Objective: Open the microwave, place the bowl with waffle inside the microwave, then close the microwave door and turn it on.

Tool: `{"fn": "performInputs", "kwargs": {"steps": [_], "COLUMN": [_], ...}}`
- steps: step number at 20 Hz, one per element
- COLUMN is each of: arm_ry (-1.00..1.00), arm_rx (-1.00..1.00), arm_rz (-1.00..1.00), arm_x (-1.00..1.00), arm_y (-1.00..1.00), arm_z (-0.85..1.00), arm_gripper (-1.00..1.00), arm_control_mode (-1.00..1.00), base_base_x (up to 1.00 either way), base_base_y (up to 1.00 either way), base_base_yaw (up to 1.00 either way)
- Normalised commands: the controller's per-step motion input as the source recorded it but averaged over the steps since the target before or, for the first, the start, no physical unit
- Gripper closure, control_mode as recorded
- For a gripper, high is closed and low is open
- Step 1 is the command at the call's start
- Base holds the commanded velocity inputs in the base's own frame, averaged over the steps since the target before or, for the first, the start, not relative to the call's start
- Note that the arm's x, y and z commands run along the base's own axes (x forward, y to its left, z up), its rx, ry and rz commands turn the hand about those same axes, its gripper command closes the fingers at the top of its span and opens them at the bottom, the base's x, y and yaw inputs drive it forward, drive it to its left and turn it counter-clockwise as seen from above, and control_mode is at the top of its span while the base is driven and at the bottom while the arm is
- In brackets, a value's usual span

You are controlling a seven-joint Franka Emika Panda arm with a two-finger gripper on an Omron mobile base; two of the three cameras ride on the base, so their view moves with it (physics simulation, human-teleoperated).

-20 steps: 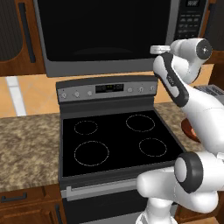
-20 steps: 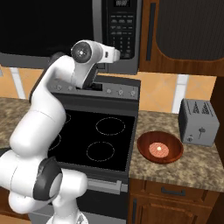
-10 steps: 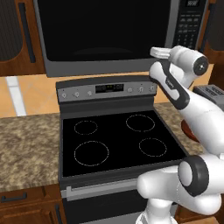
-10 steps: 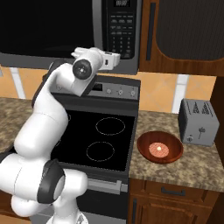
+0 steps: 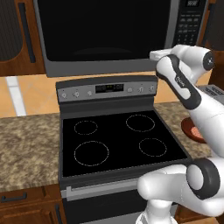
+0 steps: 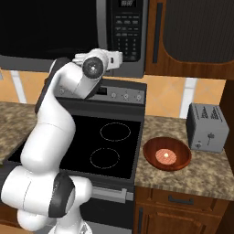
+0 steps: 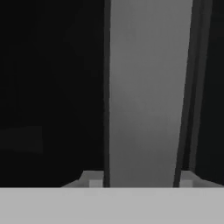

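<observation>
Jaws straddle the door handle; grip on it cannot be confirmed.
Microwave door shut; bowl with waffle waits beside the stove.

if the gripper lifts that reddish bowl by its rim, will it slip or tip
The bowl looks glossy and smooth, so a rim pinch would probably be slippery. It is shallow and wide, so it likely sits stably on the counter but may tilt when held by one edge. The waffle lies loose in the middle and could slide if the bowl tilts.
</observation>
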Motion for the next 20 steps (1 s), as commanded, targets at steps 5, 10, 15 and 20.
{"fn": "performInputs", "kwargs": {"steps": [5,10,15,20], "arm_ry": [0.14,0.10,0.05,0.01], "arm_rx": [-0.39,-0.45,-0.47,-0.46], "arm_rz": [0.17,0.14,0.11,0.05], "arm_x": [-0.42,-0.65,-0.81,-0.77], "arm_y": [1.00,1.00,1.00,1.00], "arm_z": [0.56,0.61,0.47,0.33], "arm_gripper": [1.00,1.00,1.00,1.00], "arm_control_mode": [-1.00,-1.00,-1.00,-1.00], "base_base_x": [0.00,0.00,0.00,0.00], "base_base_y": [0.00,0.00,0.00,0.00], "base_base_yaw": [0.00,0.00,0.00,0.00]}}
